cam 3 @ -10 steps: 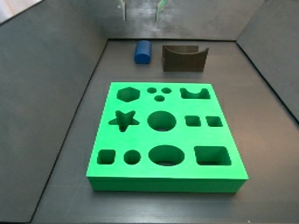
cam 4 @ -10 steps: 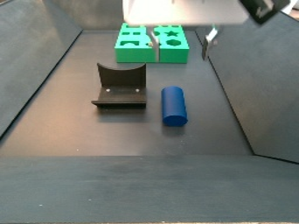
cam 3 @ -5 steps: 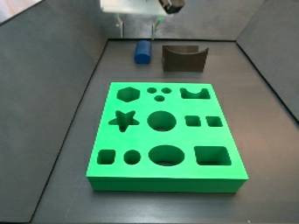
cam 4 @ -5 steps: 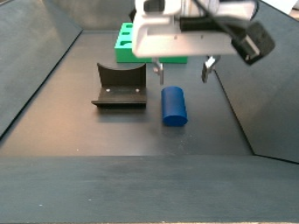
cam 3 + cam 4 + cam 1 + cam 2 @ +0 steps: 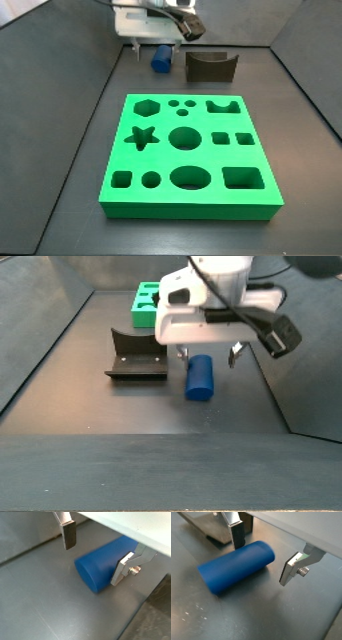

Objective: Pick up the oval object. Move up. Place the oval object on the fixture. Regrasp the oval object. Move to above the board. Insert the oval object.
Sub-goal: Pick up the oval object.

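The gripper (image 5: 207, 353) is hanging low over the oval object (image 5: 198, 377), jaws spread wide either side, gripping nothing, the fixture (image 5: 136, 355) sitting just beside.

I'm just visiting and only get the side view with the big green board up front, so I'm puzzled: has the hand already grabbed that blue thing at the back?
Observer: No. In both wrist views the hand is open, with one finger on each side of the oval object, not clamped on it.
Operator: So is the blue thing up in the air?
Observer: No, it lies on its side on the floor.
Operator: And the dark block next to it?
Observer: That is the fixture. In a side view it stands beside the oval object, apart from it, and nothing sits in its notch.
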You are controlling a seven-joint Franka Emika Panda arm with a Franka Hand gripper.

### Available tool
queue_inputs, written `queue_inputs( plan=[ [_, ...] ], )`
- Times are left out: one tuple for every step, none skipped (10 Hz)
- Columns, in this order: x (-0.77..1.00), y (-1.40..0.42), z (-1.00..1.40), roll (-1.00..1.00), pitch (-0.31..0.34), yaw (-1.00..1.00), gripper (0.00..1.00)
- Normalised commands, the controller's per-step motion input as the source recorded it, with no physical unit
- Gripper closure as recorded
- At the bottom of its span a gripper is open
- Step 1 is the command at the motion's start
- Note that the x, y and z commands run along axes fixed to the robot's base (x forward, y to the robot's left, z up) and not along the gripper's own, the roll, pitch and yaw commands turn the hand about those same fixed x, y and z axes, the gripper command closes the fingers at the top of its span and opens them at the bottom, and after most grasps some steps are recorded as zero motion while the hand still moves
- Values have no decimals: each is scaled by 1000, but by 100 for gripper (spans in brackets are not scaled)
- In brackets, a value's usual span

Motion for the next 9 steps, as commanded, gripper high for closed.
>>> queue_inputs(
  plan=[
    [-91,0,-1000,0,-66,0,0],
    [-203,0,-917,0,-97,0,0],
    [31,0,40,0,90,0,0],
    [-31,-66,0,74,-49,0,0],
    [0,100,-69,-19,0,0,0],
    [-100,69,-37,4,0,-689,0],
    [46,120,0,0,0,-560,0],
    [0,0,0,0,0,0,0],
    [0,0,0,0,0,0,100]
  ],
)
